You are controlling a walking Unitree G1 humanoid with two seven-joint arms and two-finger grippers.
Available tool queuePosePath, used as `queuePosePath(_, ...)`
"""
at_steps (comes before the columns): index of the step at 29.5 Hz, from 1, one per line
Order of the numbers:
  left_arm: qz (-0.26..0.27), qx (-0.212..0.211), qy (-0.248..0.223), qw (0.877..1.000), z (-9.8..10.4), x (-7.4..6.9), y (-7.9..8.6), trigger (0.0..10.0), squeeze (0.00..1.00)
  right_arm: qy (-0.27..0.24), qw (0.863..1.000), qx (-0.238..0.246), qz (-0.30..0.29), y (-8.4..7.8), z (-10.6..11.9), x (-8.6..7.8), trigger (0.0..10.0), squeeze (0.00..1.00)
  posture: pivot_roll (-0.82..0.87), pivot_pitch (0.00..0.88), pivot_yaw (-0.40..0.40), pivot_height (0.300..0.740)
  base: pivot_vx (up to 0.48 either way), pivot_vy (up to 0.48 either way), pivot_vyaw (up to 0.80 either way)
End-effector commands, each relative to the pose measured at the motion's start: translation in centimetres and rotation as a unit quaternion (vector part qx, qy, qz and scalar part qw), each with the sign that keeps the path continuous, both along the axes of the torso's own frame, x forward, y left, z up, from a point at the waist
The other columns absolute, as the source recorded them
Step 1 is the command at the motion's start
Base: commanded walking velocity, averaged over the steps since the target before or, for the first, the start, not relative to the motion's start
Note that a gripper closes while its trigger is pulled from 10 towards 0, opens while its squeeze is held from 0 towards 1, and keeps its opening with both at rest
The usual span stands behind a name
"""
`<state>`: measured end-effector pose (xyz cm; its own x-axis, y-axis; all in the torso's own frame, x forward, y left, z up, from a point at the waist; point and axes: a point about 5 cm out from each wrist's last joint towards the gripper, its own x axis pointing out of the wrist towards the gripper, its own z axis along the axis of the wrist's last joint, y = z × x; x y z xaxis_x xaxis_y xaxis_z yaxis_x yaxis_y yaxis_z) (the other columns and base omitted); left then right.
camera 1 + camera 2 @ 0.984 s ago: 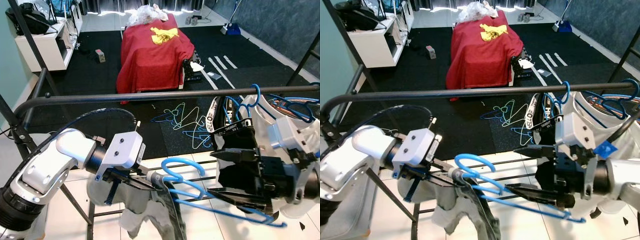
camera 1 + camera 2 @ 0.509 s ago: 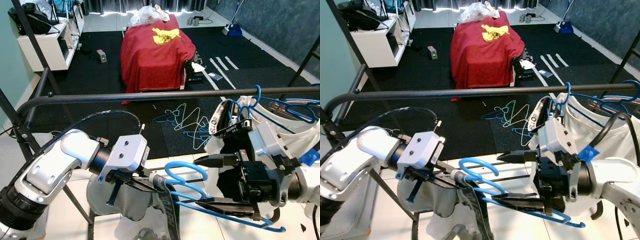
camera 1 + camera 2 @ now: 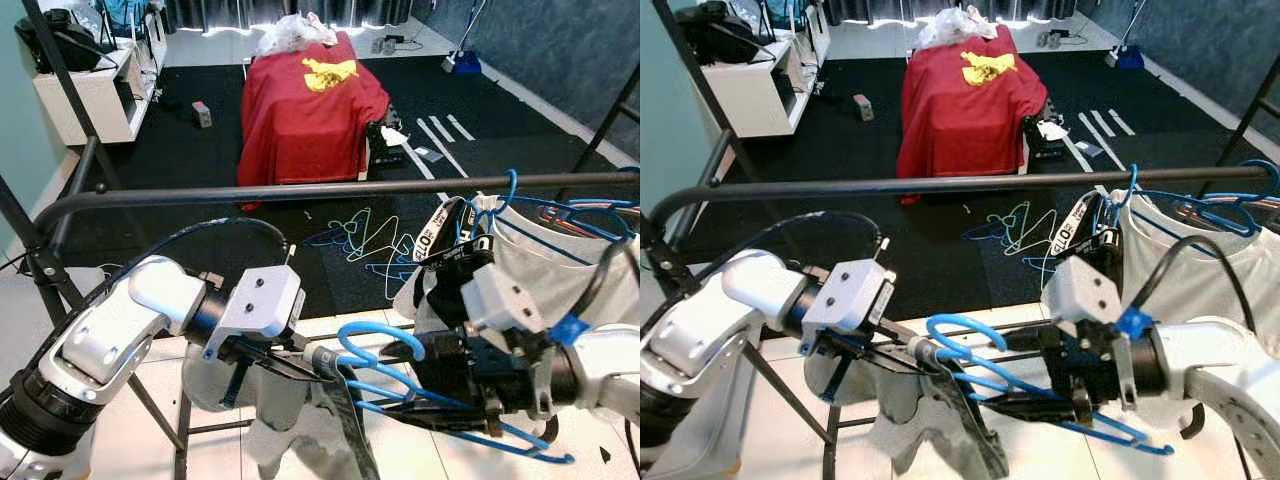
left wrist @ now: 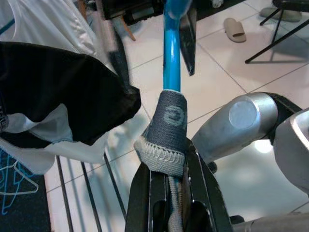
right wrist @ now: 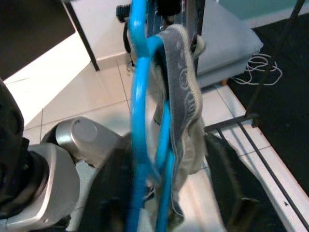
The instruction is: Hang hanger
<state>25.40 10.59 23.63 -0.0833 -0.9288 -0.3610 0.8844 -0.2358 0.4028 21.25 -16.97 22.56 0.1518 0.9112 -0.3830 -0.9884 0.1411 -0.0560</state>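
Hanger (image 3: 400, 385) with garment (image 3: 300, 400), below the rail (image 3: 300, 190)
Left gripper (image 3: 300, 358) grips the garment's waistband; right gripper (image 3: 440, 385) has moved in, fingers around the hanger, closure unclear.

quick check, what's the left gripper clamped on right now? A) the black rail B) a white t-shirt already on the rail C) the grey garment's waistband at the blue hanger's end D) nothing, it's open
C: in the left wrist view the left gripper pinches the grey garment where the blue hanger emerges, well below the black rail.
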Motion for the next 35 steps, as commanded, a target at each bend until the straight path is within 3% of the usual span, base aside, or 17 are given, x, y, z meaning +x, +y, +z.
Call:
queuePosePath(1, -0.023, -0.014, -0.010, 1.000, 0.7, -0.4, -0.7, 10.0, 0.00, 0.003, 1.000, -0.016, -0.007, 0.0, -0.6, 0.2, 0.0, 0.00, -0.05, 0.078, -0.020, 0.740, 0.000, 0.000, 0.00)
queuePosePath(15, -0.041, -0.028, -0.012, 0.999, 1.1, -0.7, -1.1, 10.0, 0.00, -0.029, 0.999, -0.024, -0.018, 0.6, -0.5, 1.8, 0.0, 0.00, -0.05, 0.080, -0.020, 0.740, 0.000, 0.000, 0.00)
queuePosePath(16, -0.044, -0.036, -0.001, 0.998, 1.3, -0.7, -1.0, 10.0, 0.06, -0.037, 0.999, -0.020, -0.024, 0.6, -0.4, 1.9, 0.0, 0.00, -0.05, 0.084, -0.017, 0.740, 0.000, 0.000, 0.00)
queuePosePath(18, -0.044, -0.036, -0.001, 0.998, 1.3, -0.7, -1.0, 10.0, 0.06, -0.037, 0.999, -0.020, -0.024, 0.6, -0.4, 1.9, 0.0, 0.00, -0.05, 0.084, -0.017, 0.740, 0.000, 0.000, 0.00)
queuePosePath(19, -0.048, -0.043, 0.011, 0.998, 1.6, -0.6, -0.8, 10.0, 1.00, -0.044, 0.999, -0.015, -0.030, 0.7, -0.4, 2.1, 0.0, 0.00, -0.05, 0.084, -0.016, 0.740, 0.000, 0.000, 0.00)
queuePosePath(28, -0.034, -0.099, 0.026, 0.994, 3.4, 0.3, 0.5, 10.0, 1.00, -0.059, 0.997, 0.024, -0.040, 0.5, 0.7, 2.2, 0.0, 0.00, -0.06, 0.087, -0.014, 0.740, 0.000, 0.000, 0.00)
queuePosePath(30, -0.028, -0.120, 0.028, 0.992, 4.0, 0.6, 1.1, 10.0, 1.00, -0.062, 0.997, 0.038, -0.040, 0.4, 1.1, 2.0, 0.0, 0.00, -0.06, 0.087, -0.012, 0.740, 0.000, 0.000, 0.00)
queuePosePath(32, -0.009, -0.170, 0.027, 0.985, 5.4, 1.3, 2.6, 10.0, 1.00, -0.070, 0.995, 0.059, -0.046, -0.2, 2.0, 1.8, 0.0, 0.00, -0.06, 0.086, -0.011, 0.740, 0.000, 0.000, 0.00)
queuePosePath(35, 0.004, -0.187, 0.022, 0.982, 5.8, 1.6, 3.2, 10.0, 1.00, -0.074, 0.994, 0.063, -0.050, -0.5, 2.3, 1.7, 0.0, 0.00, -0.06, 0.087, -0.010, 0.740, 0.000, 0.000, 0.00)
